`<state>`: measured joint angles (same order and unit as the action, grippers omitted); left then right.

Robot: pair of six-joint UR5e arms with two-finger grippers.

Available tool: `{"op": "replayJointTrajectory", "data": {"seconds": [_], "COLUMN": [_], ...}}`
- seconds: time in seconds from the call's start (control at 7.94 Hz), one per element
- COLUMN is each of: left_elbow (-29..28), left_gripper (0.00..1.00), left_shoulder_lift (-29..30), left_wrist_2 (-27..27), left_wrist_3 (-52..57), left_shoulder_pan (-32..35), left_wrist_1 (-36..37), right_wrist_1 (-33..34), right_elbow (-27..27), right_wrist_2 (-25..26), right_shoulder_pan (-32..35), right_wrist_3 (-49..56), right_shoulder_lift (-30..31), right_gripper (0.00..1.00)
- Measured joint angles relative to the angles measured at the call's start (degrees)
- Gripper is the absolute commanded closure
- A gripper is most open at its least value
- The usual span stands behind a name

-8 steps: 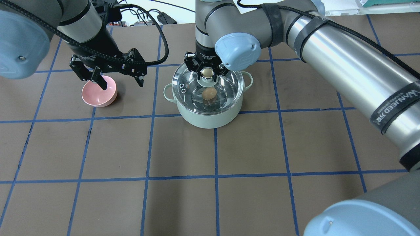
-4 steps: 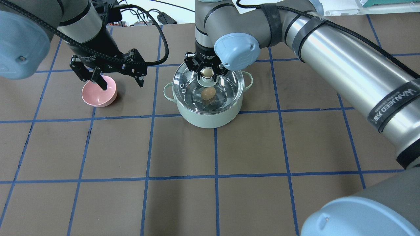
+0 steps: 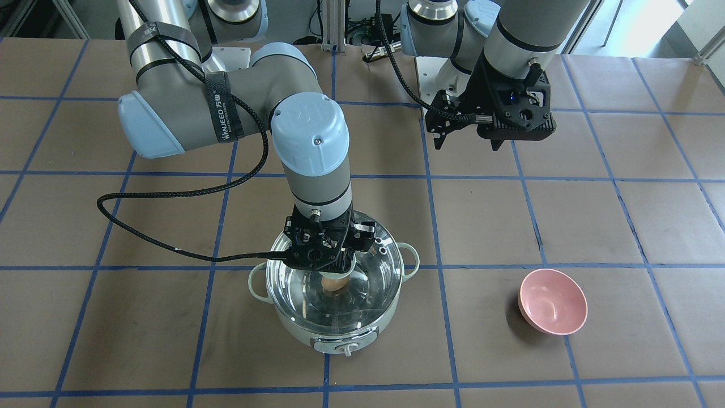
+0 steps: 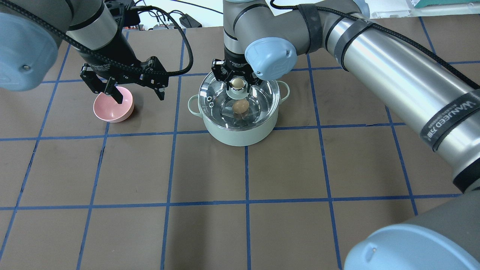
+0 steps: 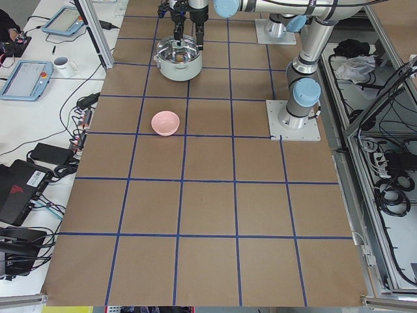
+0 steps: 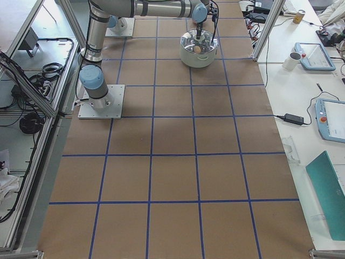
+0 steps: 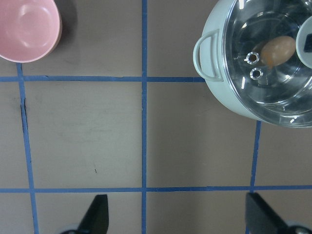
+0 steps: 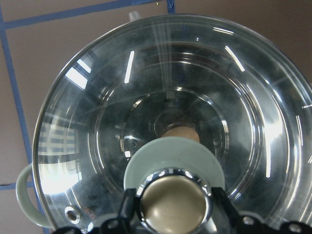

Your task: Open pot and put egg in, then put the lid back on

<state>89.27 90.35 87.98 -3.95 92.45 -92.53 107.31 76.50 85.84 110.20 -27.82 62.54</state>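
Observation:
The mint-green pot [image 4: 240, 135] stands at the table's middle back. The tan egg [image 4: 240, 106] lies inside it on the steel bottom and shows through the glass. The clear glass lid [image 4: 262, 98] covers the pot's mouth at rim level; I cannot tell whether it rests fully. My right gripper [image 4: 236, 83] is shut on the lid's tan-topped knob [image 8: 173, 200] from straight above. In the right wrist view the egg [image 8: 178, 132] peeks out behind the knob's green base. My left gripper [image 4: 123, 84] is open and empty, hovering over the table left of the pot [image 7: 214, 87].
A pink bowl [image 4: 114, 110] sits empty left of the pot, off to the side of the left gripper's fingers; it also shows in the front view [image 3: 552, 309]. The pot's control knob [image 3: 345, 348] faces the operators' side. Blue tape lines grid the brown table.
The right gripper has shifted slightly to the right with the lid and knob over the pot. The left arm, the bowl and the egg have not moved.

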Motion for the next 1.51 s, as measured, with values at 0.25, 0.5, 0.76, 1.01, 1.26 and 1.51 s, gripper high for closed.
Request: {"op": "replayJointTrajectory", "data": {"seconds": [0.25,0.5,0.76,1.01,1.26,1.51], "left_elbow": [0.0,0.0,0.0,0.0,0.0,0.0], "left_gripper": [0.0,0.0,0.0,0.0,0.0,0.0], "left_shoulder_lift": [0.0,0.0,0.0,0.0,0.0,-0.1], "left_wrist_2": [0.0,0.0,0.0,0.0,0.0,0.0], "left_wrist_3": [0.0,0.0,0.0,0.0,0.0,0.0], "left_shoulder_pan": [0.0,0.0,0.0,0.0,0.0,0.0], "left_wrist_1": [0.0,0.0,0.0,0.0,0.0,0.0], "right_wrist_1": [0.1,-1.3,-5.6,-10.7,-13.9,-14.5], "right_elbow": [0.0,-0.1,0.1,0.7,2.0,4.5], "right_wrist_2": [-0.9,-2.0,-0.6,1.4,3.5,8.2], "right_shoulder_pan": [0.0,-0.4,-2.4,-7.9,-15.2,-21.5], "right_wrist_3": [-0.1,-0.4,5.4,16.4,27.0,35.1], "right_shoulder_lift": [0.4,2.5,6.6,10.6,15.1,19.4], "right_gripper": [0.0,0.0,0.0,0.0,0.0,0.0]}}
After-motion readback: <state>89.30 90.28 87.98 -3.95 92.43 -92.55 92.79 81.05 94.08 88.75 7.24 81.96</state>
